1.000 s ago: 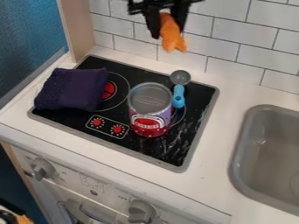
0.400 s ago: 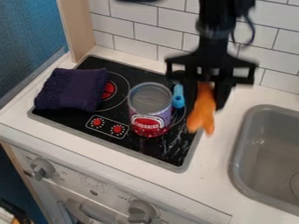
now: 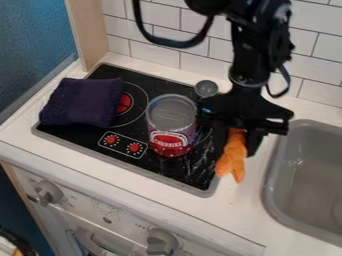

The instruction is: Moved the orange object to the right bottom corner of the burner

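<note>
- The claw [image 3: 236, 143] is holding the orange thing [image 3: 232, 161] between its two fingers.
- The orange thing is hanging at the right edge of the black stove top [image 3: 175, 172], near the bottom corner.
- The can [image 3: 171, 120] is standing on the stove top, left of the claw.
- The purple cloth [image 3: 81, 102] is lying farther left.

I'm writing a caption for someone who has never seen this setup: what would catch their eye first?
Probably the bright orange object, hanging from the black gripper near the stove's right edge. Next, the red-labelled can standing mid-stove, and the dark purple cloth on the left.
</note>
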Tool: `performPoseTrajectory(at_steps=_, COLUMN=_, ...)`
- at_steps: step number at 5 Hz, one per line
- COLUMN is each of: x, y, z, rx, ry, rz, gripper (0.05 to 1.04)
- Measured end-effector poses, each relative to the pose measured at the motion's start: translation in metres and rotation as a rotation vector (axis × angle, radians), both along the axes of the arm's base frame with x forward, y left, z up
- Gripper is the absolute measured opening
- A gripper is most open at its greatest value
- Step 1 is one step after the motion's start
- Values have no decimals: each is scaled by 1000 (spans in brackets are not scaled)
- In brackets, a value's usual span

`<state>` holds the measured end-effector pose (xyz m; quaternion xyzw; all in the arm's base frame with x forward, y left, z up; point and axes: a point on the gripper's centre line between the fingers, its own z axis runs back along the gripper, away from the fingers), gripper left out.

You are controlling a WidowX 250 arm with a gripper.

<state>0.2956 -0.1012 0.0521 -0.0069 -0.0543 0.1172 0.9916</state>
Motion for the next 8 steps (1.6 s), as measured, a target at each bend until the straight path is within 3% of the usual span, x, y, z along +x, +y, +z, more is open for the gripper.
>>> performPoseTrajectory(at_steps=2, x=2, y=-14, z=-38, rx=14, ry=53, rz=-13, gripper=462)
performPoseTrajectory(at_steps=3, x=8, y=-13, z=-39, rx=0, ry=62, rz=-9, gripper=545)
performPoseTrajectory(at_steps=4, x=9, y=-10, z=-39, rx=2, ry=67, rz=-28, gripper=838)
performPoseTrajectory(at_steps=5, x=8, y=-5, z=-36, rx=25, ry=50, rz=-28, gripper=989)
performPoseTrajectory(at_steps=6, x=3, y=-1, z=-33, rx=31, ry=61, rz=-21, gripper=997)
performPoseTrajectory(at_steps=7, x=6, y=4, z=-15, rx=21, ry=31, rz=-19, gripper=999)
performPoseTrajectory(at_steps=8, x=11, y=8, z=25, rx=21, ry=-73, rz=-4, gripper=999)
